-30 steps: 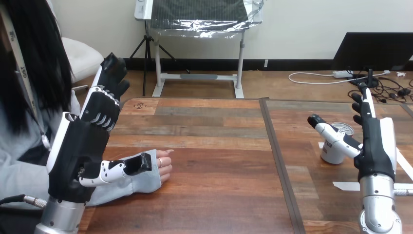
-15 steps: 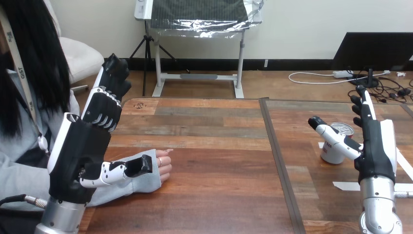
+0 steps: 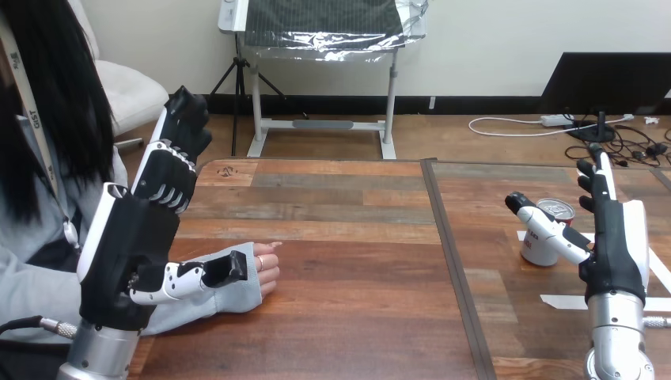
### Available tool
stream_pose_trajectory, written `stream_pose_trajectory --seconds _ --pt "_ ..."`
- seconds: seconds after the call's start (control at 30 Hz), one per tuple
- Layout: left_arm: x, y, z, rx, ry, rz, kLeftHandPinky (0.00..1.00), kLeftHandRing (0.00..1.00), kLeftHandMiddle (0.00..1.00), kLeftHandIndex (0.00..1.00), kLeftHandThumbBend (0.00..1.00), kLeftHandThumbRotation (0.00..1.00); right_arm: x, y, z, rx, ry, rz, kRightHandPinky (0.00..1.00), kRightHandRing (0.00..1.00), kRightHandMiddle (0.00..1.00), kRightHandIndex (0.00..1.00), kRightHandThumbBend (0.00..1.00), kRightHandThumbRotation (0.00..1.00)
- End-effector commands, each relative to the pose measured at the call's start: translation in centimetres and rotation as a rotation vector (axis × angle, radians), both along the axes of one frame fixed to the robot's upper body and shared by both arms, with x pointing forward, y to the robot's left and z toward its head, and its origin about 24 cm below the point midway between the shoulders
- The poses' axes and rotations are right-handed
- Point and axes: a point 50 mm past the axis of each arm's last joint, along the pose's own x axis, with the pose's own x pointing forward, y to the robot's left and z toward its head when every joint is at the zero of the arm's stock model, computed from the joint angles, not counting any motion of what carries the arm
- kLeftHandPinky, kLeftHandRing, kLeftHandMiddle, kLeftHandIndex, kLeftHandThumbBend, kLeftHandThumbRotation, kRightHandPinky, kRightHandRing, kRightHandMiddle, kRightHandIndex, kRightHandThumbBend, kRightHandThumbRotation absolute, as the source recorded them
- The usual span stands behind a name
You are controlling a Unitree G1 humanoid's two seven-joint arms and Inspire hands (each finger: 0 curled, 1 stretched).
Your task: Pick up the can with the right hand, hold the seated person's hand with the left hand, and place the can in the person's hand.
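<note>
A small white can [image 3: 546, 236] with a silver top stands upright on the right half of the table. My right hand [image 3: 613, 237] is raised just right of it, open, with straight fingers pointing up and the thumb reaching across the can's near side. At the left the person's hand [image 3: 265, 267] rests on the table, fingers loosely curled, a grey sleeve over the wrist. My left hand [image 3: 138, 237] is held upright above that sleeve, open, fingers pointing up and thumb stretched over the wrist without gripping it.
White tape strips [image 3: 560, 301] lie on the table around and in front of the can. A dark seam [image 3: 451, 261] splits the wooden tabletop into left and right halves. The person sits close at the left edge.
My right hand has drifted slightly right and down beside the can. The left hand and the person's hand stay where they were.
</note>
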Motion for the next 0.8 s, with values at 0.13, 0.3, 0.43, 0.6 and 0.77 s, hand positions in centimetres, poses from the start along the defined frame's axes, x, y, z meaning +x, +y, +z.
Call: stream_pose_trajectory --seconds 0.13,0.3,0.43,0.6,0.77 --pt "0.5 -0.3 0.9 -0.011 -0.053 -0.001 1.0 1.0 1.0 1.0 1.0 0.41 1.1 -0.6 1.9 -0.011 -0.072 -0.012 0.9 0.94 0.94 1.0 1.0 0.53" --pt "0.4 -0.3 0.8 -0.02 -0.048 -0.005 1.0 1.0 1.0 1.0 1.0 0.4 1.0 -0.9 1.9 -0.01 -0.065 -0.024 0.9 0.94 0.94 1.0 1.0 0.53" --pt "0.4 -0.4 0.6 -0.03 -0.042 -0.013 1.0 1.0 1.0 1.0 1.0 0.39 1.0 -1.1 1.9 -0.006 -0.06 -0.029 0.9 0.94 0.94 1.0 1.0 0.53" --pt "0.4 -0.4 0.6 -0.028 -0.041 -0.023 1.0 1.0 1.0 1.0 1.0 0.39 1.0 -1.3 1.8 -0.008 -0.05 -0.037 0.91 0.94 0.94 1.0 1.0 0.53" --pt "0.4 -0.4 0.6 -0.021 -0.043 -0.018 1.0 1.0 1.0 1.0 1.0 0.39 1.0 -1.5 1.7 -0.015 -0.039 -0.048 0.91 0.94 0.94 1.0 1.0 0.53"
